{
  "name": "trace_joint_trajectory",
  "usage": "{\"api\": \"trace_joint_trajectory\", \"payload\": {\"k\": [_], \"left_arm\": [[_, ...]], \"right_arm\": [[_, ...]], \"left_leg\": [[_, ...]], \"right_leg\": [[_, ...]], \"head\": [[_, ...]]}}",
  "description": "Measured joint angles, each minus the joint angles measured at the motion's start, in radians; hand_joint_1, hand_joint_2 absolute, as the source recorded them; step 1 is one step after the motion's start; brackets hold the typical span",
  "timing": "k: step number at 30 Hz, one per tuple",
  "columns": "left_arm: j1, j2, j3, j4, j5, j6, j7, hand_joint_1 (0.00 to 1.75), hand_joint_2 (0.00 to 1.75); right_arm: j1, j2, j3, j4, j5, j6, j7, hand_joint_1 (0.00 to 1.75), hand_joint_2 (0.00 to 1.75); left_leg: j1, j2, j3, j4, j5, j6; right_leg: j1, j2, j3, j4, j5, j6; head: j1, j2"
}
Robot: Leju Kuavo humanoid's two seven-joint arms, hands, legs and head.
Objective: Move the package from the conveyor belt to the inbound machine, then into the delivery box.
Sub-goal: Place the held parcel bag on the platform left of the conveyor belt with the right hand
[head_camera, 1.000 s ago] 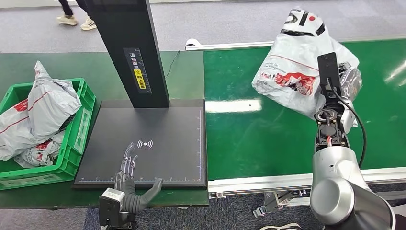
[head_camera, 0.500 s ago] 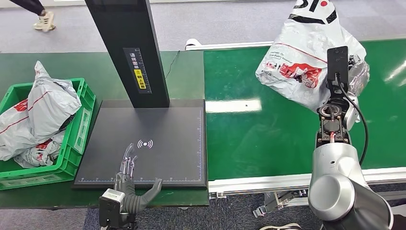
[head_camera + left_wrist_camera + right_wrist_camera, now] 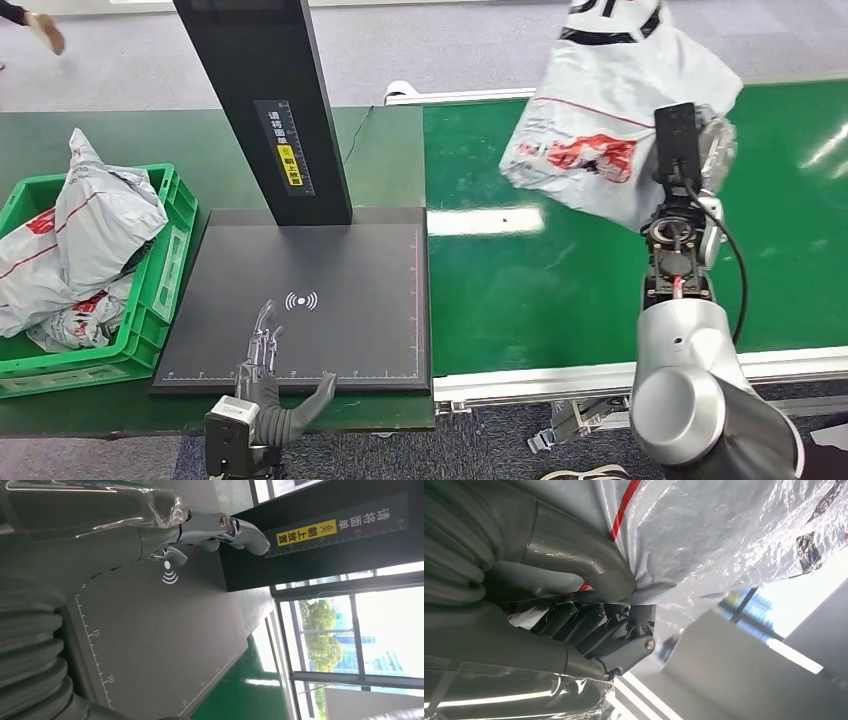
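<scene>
Package (image 3: pixel 610 130) higher, shifted left over belt (image 3: pixel 540 290); right robot hand (image 3: pixel 712 150) grips it; left robot hand (image 3: pixel 268 385) empty, fingers spread.

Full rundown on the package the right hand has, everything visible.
The white crinkled plastic mailer bag is soft and wrinkled, glossy, with red printed graphics and a red stripe on its side and black lettering near the top. It hangs lifted above the green conveyor belt, clear of it, tilted. The right hand grips its right edge; the right wrist view shows film bunched under the thumb.
</scene>
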Motion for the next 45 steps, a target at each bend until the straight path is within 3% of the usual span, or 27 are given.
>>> {"api": "trace_joint_trajectory", "payload": {"k": [5,8,11,15,19,29,32,33,37,41,45], "left_arm": [[0.004,0.000,0.002,-0.016,-0.003,0.017,-0.002,0.00,1.75],[0.003,0.000,0.003,-0.027,-0.007,0.024,-0.002,0.00,1.75],[0.005,0.000,0.002,-0.033,-0.009,0.031,-0.002,0.00,1.75],[0.017,0.000,0.002,-0.046,-0.004,0.038,0.003,0.00,1.75],[0.024,0.000,0.002,-0.057,-0.004,0.034,0.010,0.00,1.75],[0.041,0.000,0.002,-0.086,-0.013,0.036,0.022,0.00,1.75],[0.044,0.000,0.004,-0.092,-0.020,0.077,0.024,0.00,1.75],[0.045,0.000,0.006,-0.097,-0.023,0.110,0.022,0.00,1.75],[0.056,-0.001,0.042,-0.140,-0.026,0.274,0.007,0.00,1.75],[0.070,-0.019,0.106,-0.210,-0.038,0.471,-0.043,0.00,1.75],[0.087,-0.048,0.178,-0.295,-0.054,0.520,-0.062,0.00,1.75]], "right_arm": [[0.091,0.155,0.134,0.000,-0.038,0.186,-0.080,1.75,1.75],[0.154,0.242,0.279,0.002,-0.146,0.332,-0.060,1.75,1.75],[0.196,0.297,0.463,-0.002,-0.300,0.354,-0.016,1.75,1.75],[0.203,0.313,0.626,-0.010,-0.402,0.353,0.016,1.75,1.75],[0.210,0.312,0.727,-0.016,-0.459,0.344,0.031,1.75,1.75],[0.214,0.305,0.839,-0.016,-0.531,0.392,0.099,1.75,1.75],[0.213,0.304,0.860,-0.012,-0.545,0.428,0.127,1.75,1.75],[0.214,0.304,0.870,-0.010,-0.547,0.439,0.137,1.68,1.75],[0.222,0.303,0.912,0.000,-0.545,0.452,0.159,0.01,1.75],[0.226,0.302,0.943,0.007,-0.550,0.452,0.171,0.00,1.75],[0.227,0.302,0.962,0.009,-0.556,0.452,0.180,0.00,1.75]], "left_leg": [[0.002,0.000,0.000,0.000,0.001,-0.002],[0.003,0.000,0.000,0.000,0.001,-0.004],[0.004,-0.001,-0.001,0.000,0.002,-0.005],[0.003,0.000,-0.001,0.000,0.002,-0.005],[0.003,-0.001,-0.001,0.000,0.002,-0.005],[0.003,-0.001,-0.001,0.000,0.001,-0.005],[0.003,-0.001,-0.001,0.000,0.001,-0.005],[0.003,-0.001,-0.001,0.000,0.001,-0.005],[0.003,-0.001,-0.001,0.000,0.001,-0.005],[0.003,-0.001,-0.001,0.000,0.001,-0.005],[0.003,-0.001,-0.001,0.000,0.001,-0.005]], "right_leg": [[0.002,0.001,-0.001,0.001,-0.001,-0.001],[0.003,0.001,-0.002,0.002,-0.001,-0.002],[0.004,0.000,-0.002,0.002,-0.001,-0.002],[0.003,0.000,-0.002,0.001,-0.001,-0.002],[0.003,0.000,-0.001,0.001,-0.001,-0.002],[0.003,0.000,-0.002,0.001,-0.001,-0.003],[0.003,0.000,-0.002,0.001,0.000,-0.003],[0.003,0.000,-0.002,0.001,0.000,-0.003],[0.003,0.000,-0.002,0.001,0.000,-0.003],[0.003,0.000,-0.002,0.001,0.000,-0.003],[0.003,0.000,-0.001,0.001,0.000,-0.003]], "head": [[0.000,0.000],[0.000,0.000],[0.000,0.000],[0.000,0.000],[0.000,0.000],[0.000,0.000],[0.000,0.000],[0.000,0.000],[0.000,0.000],[0.000,0.000],[0.000,0.000]]}}
